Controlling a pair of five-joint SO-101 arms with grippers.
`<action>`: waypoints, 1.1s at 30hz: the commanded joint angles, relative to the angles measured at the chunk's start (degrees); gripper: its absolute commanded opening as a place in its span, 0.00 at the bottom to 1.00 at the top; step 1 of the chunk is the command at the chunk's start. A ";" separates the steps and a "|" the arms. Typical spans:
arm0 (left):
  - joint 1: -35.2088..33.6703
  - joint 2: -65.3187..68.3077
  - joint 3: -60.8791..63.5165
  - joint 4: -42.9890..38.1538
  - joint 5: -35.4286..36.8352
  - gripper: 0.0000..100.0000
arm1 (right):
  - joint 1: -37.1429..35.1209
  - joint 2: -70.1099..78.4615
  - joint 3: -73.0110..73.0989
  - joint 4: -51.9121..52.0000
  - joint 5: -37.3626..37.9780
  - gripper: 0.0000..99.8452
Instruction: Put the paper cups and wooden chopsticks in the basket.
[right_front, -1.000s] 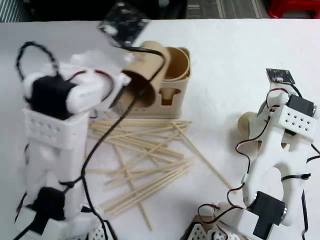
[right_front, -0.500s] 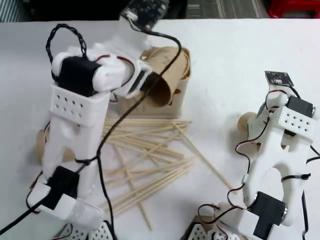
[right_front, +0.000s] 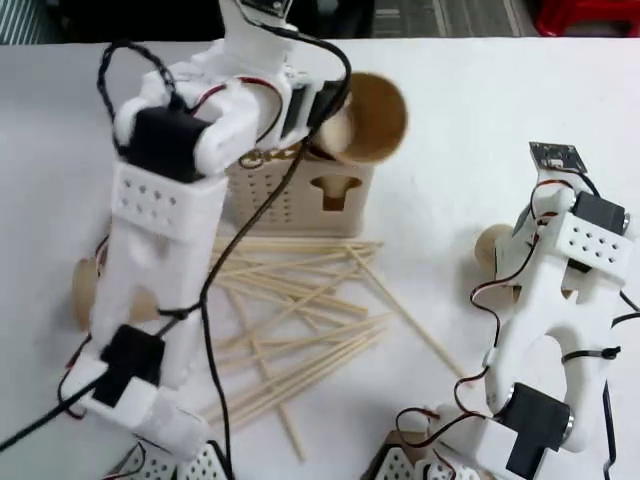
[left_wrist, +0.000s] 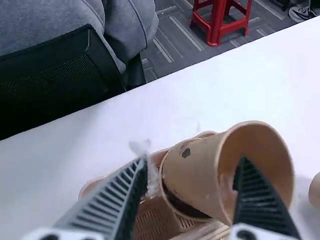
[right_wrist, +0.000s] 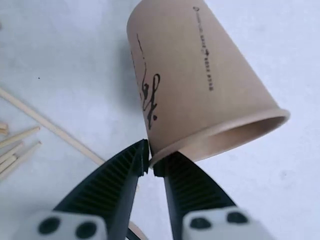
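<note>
Four cups in play, two of them gripped. One tan paper cup lies on the white table at far left, half hidden by the left arm.

Left fingers are spread wide around a second tan paper cup, holding it on its side above the cream perforated square basket. Its long axis is roughly level and its mouth faces the right arm. The body overhangs the basket's far right corner, so it likely needs to come back over the opening before release.

Thin pale wooden chopsticks are fanned loose on the table just in front of the basket.

Right fingers are nearly closed, pinching the rolled rim of a third tan paper cup, which lies sideways on the table. It has a thin wall and a smooth matte taper.
</note>
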 joint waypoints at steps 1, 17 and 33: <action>-0.22 3.47 -2.55 -3.34 1.05 0.28 | 0.13 -0.66 -0.70 0.31 0.62 0.02; -11.82 -4.79 -4.04 9.67 0.70 0.28 | -1.63 -0.75 -26.55 11.12 2.29 0.02; -14.02 -17.54 1.76 20.13 0.62 0.28 | -12.79 -2.68 -52.66 14.46 24.09 0.02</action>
